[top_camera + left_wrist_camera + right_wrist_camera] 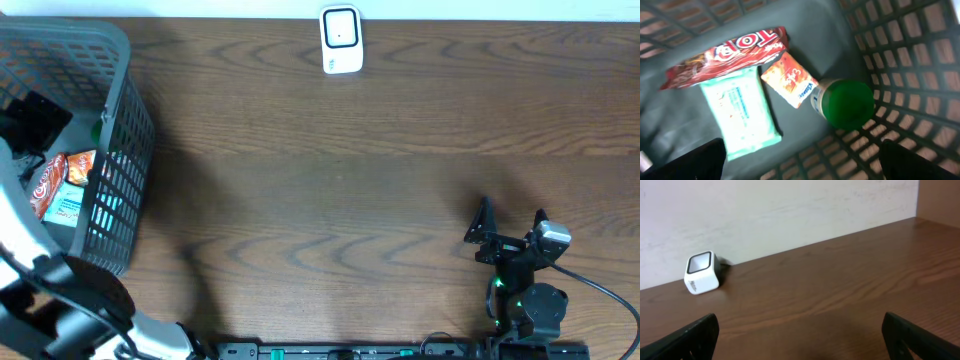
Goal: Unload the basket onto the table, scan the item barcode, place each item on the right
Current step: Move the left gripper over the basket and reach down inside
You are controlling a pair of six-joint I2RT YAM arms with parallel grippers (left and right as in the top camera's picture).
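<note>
**Hazards from this position**

- Double pick. Expect crowding on the floor of the basket [122,70]: holds a red snack packet [725,55], a pale green wipes pack [742,112], an orange sachet [789,80] and a green-capped bottle [845,102], all touching or overlapping. Likely to catch two at once, or to shove a neighbour aside, if lowered between them.
- Slip. Little edge to pinch on flat, glossy wrappers lying flush on the floor.
- Tip or roll of the bottle if struck off-centre. Cannot tell whether upright or leaning against the mesh wall.
- Snag of a fingertip in the mesh if brought down close beside the bottle.
- Failed read at the scanner [340,40] if presented with the code turned away. No barcode visible on any upper face; plan to turn the item.

**Location of the item**

- Inside the basket, at the left end of the table [330,180]. Cannot tell which of the four is meant.

**Arm pose**

- Left gripper [800,152]: reaches down into the basket, looking onto the contents. Fingers fully spread, grasping nothing, hanging above the items without contact.
- Right gripper [513,210]: sits raised over bare wood at the near right, well apart from the basket, aimed at the scanner by the far wall. Fingers spread wide, empty.
</note>
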